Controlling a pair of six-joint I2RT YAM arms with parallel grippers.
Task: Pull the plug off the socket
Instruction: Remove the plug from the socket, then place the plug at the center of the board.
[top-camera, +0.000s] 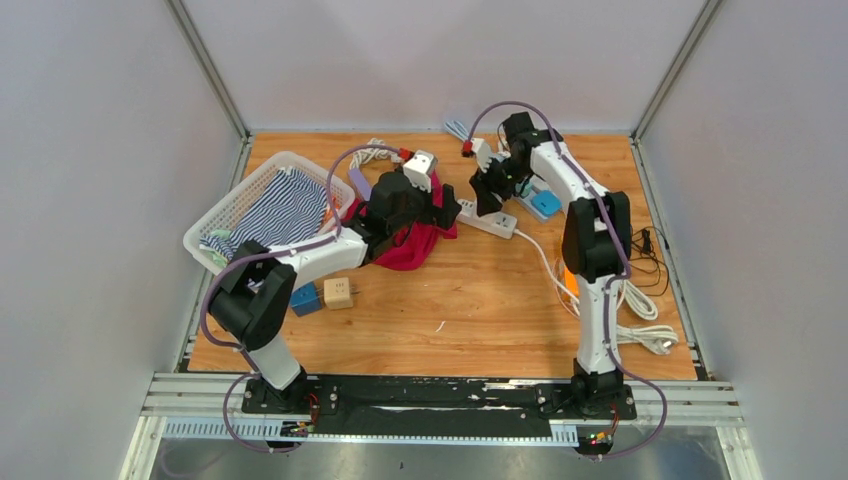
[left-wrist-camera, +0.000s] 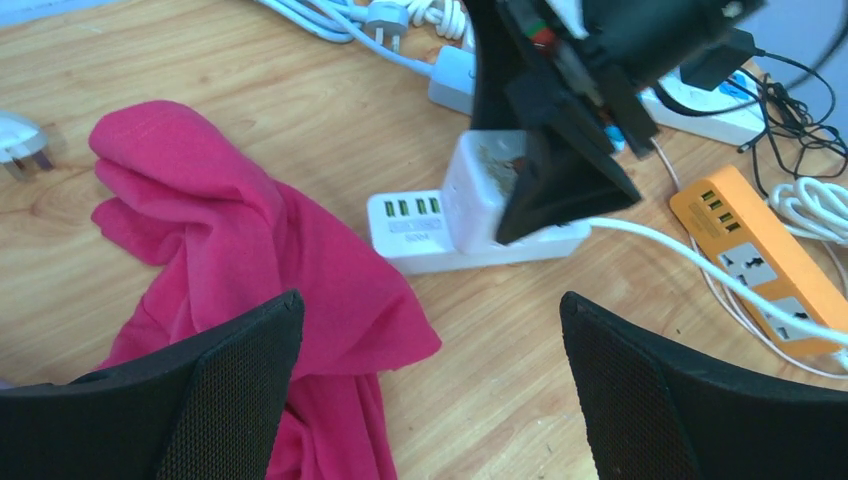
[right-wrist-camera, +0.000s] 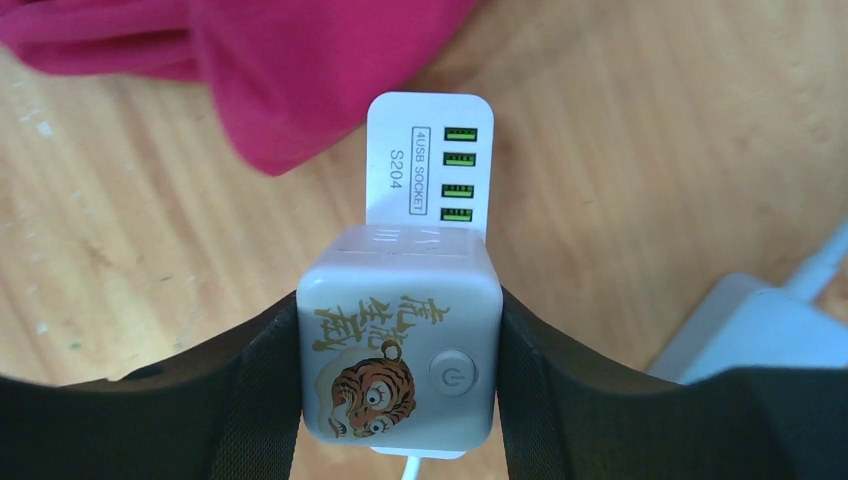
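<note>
Right wrist view: the black pads (right-wrist-camera: 262, 400) of the right gripper (right-wrist-camera: 398, 385) are sitting closest to the lens. They are pressing flat on both sides of the cube plug (right-wrist-camera: 400, 300). The claw is roughly half closed and gripping it.

The wooden table (top-camera: 480, 320) is carrying everything. Only the top view is showing the white basket (top-camera: 215, 215) with striped fabric (top-camera: 285, 210) at far left. It alone is also showing a blue cube (top-camera: 305, 298) and a tan cube (top-camera: 338, 292) just beside each other near the left arm. Only the left wrist view is showing the orange power strip (left-wrist-camera: 760, 250) clearly, lying apart from the white one. The magenta cloth (left-wrist-camera: 250, 260) is lying crumpled just beside the USB end of the white power strip (right-wrist-camera: 430, 150).

Cube plug: white, rounded corners, with a cartoon tiger, gold characters and a round power button on its top face. It is sitting on the white strip next to four green USB ports, by the printing "4USB SOCKET S204".

The right arm is reaching forward and left, wrist bending down over the strip. The left gripper (left-wrist-camera: 430, 390) is hovering above the cloth, fingers spread wide, holding nothing.
</note>
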